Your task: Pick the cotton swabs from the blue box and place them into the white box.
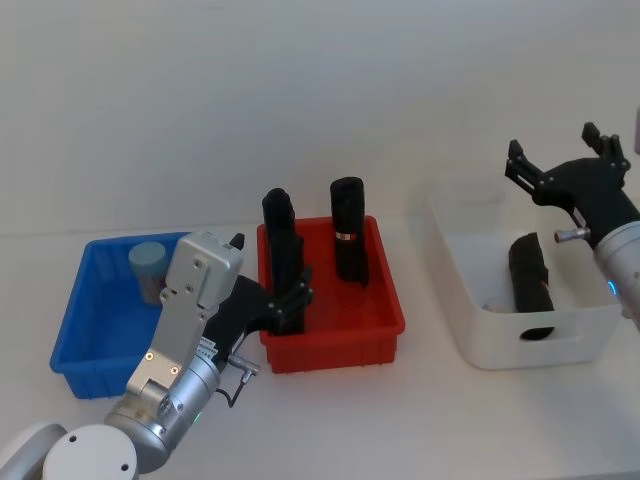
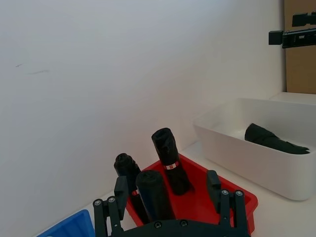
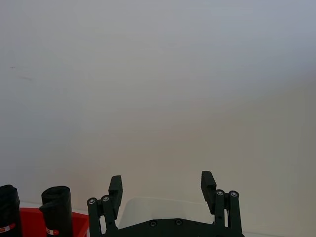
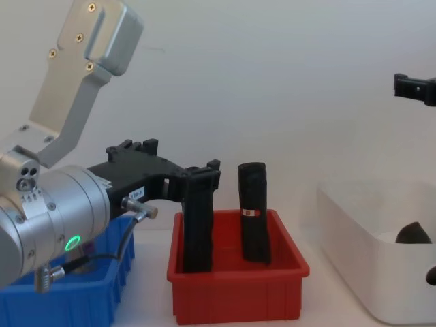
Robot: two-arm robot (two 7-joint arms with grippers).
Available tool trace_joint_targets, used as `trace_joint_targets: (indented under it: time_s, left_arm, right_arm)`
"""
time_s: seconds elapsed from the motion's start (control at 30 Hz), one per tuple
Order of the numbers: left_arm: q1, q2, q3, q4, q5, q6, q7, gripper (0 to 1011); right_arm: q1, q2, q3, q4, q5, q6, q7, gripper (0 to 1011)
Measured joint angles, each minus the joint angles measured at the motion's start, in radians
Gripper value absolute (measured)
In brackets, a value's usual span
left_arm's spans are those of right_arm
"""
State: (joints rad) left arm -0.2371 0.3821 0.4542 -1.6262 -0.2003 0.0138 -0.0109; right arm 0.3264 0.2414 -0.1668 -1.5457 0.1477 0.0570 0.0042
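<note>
Just one cotton swabs (image 1: pixel 149 265) tub.

bright, even, diffuse light in all views. soft faint shadows under red bin (image 1: pixel 335 330) and white box (image 1: pixel 530 320). white wall near washed out, no hard glare. left arm (image 4: pixel 48 204) looms large, slightly soft in chest view.

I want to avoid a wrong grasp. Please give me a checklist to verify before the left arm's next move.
1. Left end effector open: ok.
2. Left end effector over the bright blue ribbed plastic bin: not ok; it straddles a black upright roll in the red plastic bin.
3. Clear cotton swab tub with pale blue lid in the blue bin: ok.
4. Right end effector open above the smooth white plastic tub: ok.
5. White tub free of other items: not ok; a second black roll lies inside.
</note>
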Motion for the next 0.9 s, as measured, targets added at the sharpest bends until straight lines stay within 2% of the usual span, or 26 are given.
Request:
trace_joint_targets:
  time_s: [0.9]
  left_arm:
    - [0.000,0.000,0.000,0.000,0.000,0.000,0.000,999]
  right_arm:
    - [-0.002,0.002,0.002,-0.003,0.001,-0.002,0.002,1001]
